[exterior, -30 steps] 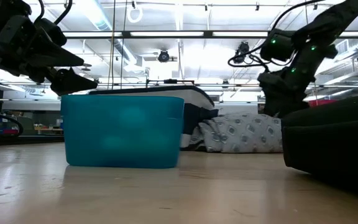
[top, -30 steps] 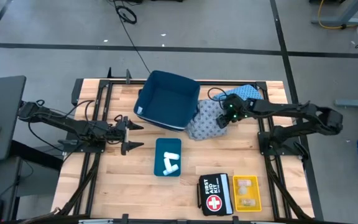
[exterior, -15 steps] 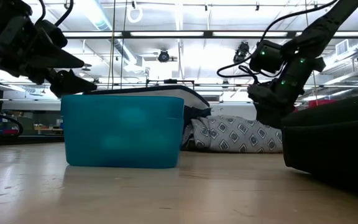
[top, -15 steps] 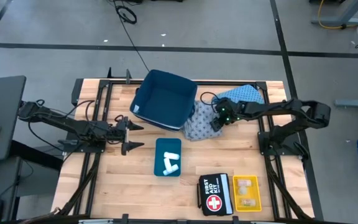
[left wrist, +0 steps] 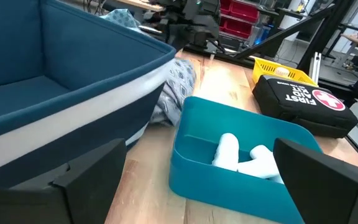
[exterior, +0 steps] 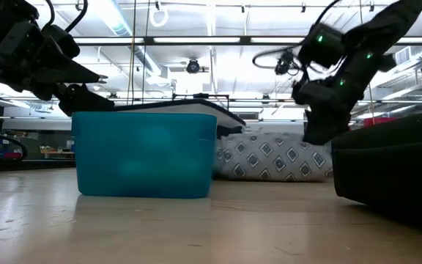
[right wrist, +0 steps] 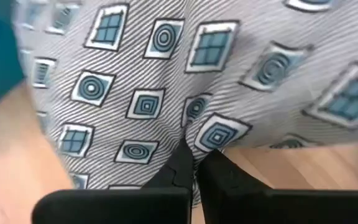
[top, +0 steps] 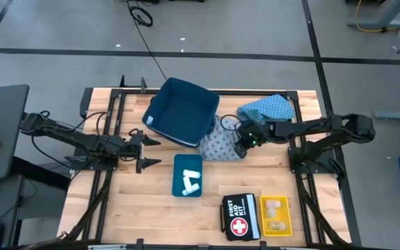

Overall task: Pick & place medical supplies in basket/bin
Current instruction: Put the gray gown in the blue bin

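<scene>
A grey-blue patterned cloth (top: 219, 144) lies on the table against the navy basket (top: 180, 118), and it also shows in the low view (exterior: 269, 158). A light-blue cloth (top: 266, 107) lies behind it, at the far right. My right gripper (top: 239, 144) is low at the grey cloth's right side, shut on it. White rolls (top: 192, 179) lie in a teal bin (top: 187, 175). My left gripper (top: 148, 153) hovers open and empty to the left of the teal bin; its wrist view shows the rolls (left wrist: 244, 155). My right gripper pinches the grey cloth's near right edge (right wrist: 211, 138) between its two fingertips (right wrist: 182, 163). It comes from the table's right side, slanting down. The cloth lies bunched on the table, with its left part against the basket. One layer or several, I cannot tell.
A black first aid kit (top: 239, 217) and a yellow tray (top: 276, 215) with pale packets lie at the near edge. Bare wood (top: 151, 201) shows at the near left. Black frame rails run along both sides of the table.
My right gripper has gone toward the table's left and near edges and has come down. The grey cloth has slid with it, leftward and nearer, along the basket's side. The basket has shifted a little to the left.
</scene>
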{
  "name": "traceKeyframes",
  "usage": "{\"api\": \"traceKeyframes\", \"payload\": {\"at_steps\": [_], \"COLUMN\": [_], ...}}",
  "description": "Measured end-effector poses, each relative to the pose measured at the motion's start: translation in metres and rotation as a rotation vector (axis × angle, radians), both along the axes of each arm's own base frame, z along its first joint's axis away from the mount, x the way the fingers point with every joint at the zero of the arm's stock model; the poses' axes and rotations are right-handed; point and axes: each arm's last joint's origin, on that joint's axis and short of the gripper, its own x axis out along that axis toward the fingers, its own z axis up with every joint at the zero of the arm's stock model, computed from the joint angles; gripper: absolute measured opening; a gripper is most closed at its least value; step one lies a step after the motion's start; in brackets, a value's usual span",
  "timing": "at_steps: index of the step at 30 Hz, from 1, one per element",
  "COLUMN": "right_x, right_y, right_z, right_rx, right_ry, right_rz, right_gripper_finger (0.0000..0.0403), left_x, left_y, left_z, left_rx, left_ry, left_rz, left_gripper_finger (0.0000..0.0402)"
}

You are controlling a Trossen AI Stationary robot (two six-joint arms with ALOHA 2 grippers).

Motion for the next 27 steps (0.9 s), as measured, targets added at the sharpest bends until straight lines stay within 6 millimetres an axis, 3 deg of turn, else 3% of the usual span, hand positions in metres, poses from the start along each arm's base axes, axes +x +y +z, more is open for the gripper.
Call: {"api": "traceKeyframes", "payload": {"at_steps": [11, 21, 24, 27], "right_x": [-0.02, -0.043, -0.045, -0.045], "right_y": [0.035, 0.046, 0.049, 0.051], "right_z": [0.056, 0.115, 0.121, 0.11], "right_rx": [-0.085, -0.177, -0.17, -0.14], "right_ry": [-0.275, -0.527, -0.543, -0.443], "right_rz": [0.015, 0.002, 0.012, 0.027], "right_gripper_finger": [0.0006, 0.0006, 0.0006, 0.0006], "left_x": [0.0, 0.0, 0.0, 0.0], "left_y": [0.0, 0.0, 0.0, 0.0], "left_z": [0.0, 0.0, 0.0, 0.0], "left_rx": [0.0, 0.0, -0.001, -0.001], "left_ry": [0.0, -0.001, -0.001, -0.001], "left_rz": [0.002, 0.002, 0.002, 0.002], "left_gripper_finger": [0.0398, 0.0398, 0.0398, 0.0398]}}
